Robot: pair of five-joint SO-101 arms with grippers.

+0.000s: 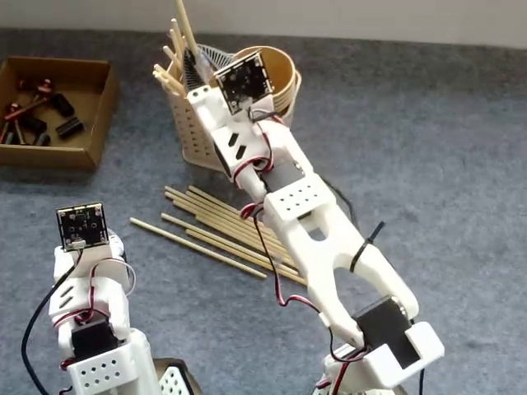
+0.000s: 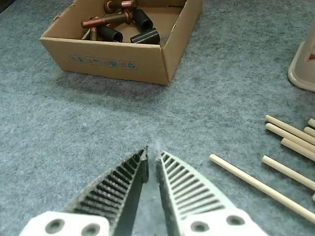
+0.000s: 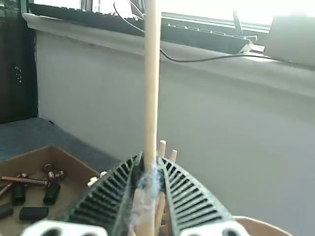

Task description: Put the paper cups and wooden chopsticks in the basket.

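Right gripper (image 3: 150, 161) is clamped tight on one chopstick (image 3: 151, 73), which pokes out well past the jaw tips. The basket (image 1: 192, 141) sits right under those jaws (paper cups (image 1: 286, 78) and other sticks (image 1: 169, 76) already in it). Left gripper (image 2: 151, 153) has its jaws pretty much closed, just a sliver of gap, nothing between them. Loose chopsticks (image 2: 261, 184) lie on the grey mat (image 2: 74, 128) off to one side of its tips, with a cardboard box (image 2: 123, 61) out ahead.

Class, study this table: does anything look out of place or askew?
Yes: a bundle of wooden chopsticks lies loose on the table, fanned unevenly, outside the basket. The right gripper holds one chopstick upright over the basket. Nothing looks spilled or broken.
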